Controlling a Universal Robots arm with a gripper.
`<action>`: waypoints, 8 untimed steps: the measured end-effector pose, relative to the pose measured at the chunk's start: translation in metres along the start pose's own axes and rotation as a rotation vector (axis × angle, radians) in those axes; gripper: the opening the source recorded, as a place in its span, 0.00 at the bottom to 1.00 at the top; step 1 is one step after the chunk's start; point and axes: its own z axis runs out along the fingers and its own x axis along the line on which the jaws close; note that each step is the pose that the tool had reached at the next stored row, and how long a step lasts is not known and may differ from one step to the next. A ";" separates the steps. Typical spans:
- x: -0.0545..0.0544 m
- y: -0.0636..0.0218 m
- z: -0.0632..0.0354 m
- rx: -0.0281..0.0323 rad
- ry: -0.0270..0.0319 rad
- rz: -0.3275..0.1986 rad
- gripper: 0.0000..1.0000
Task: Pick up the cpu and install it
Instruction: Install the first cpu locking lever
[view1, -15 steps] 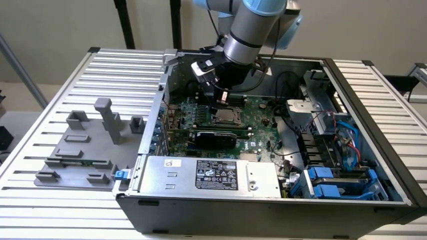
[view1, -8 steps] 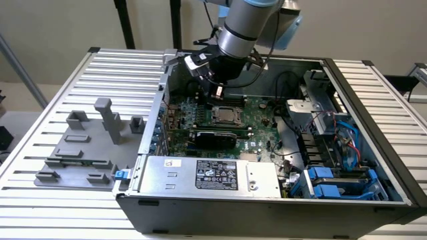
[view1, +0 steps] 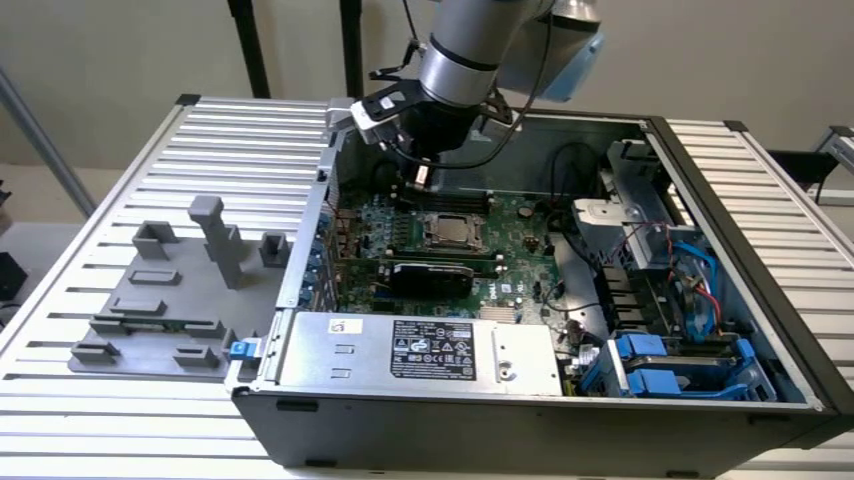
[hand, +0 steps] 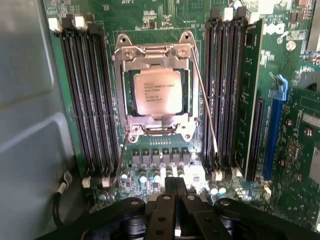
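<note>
The cpu (hand: 158, 91), a square chip with a shiny silver-beige top, lies flat inside the metal-framed socket (hand: 152, 50) on the green motherboard. In the exterior view the cpu (view1: 450, 229) sits at the board's centre inside the open computer case. My gripper (view1: 418, 176) hangs above the board, a little behind the socket and clear of it. In the wrist view my gripper (hand: 176, 184) has its two black fingers pressed together with nothing between them. Thin wire levers (hand: 204, 107) run along the socket's sides.
Black memory slots (hand: 90, 95) flank the socket, with one green module (hand: 248, 95) standing in place. A grey power supply box (view1: 427, 350) fills the case front. Blue drive carriers (view1: 667, 365) and cables lie at the exterior view's right. A grey fixture (view1: 174, 290) stands on the slatted table.
</note>
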 end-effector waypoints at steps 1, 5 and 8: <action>0.000 -0.0019 0.0005 0.0001 0.0010 0.004 0.11; -0.001 -0.0085 0.0022 0.0013 0.0138 0.025 0.11; -0.001 -0.0125 0.0034 0.0040 0.0418 0.032 0.11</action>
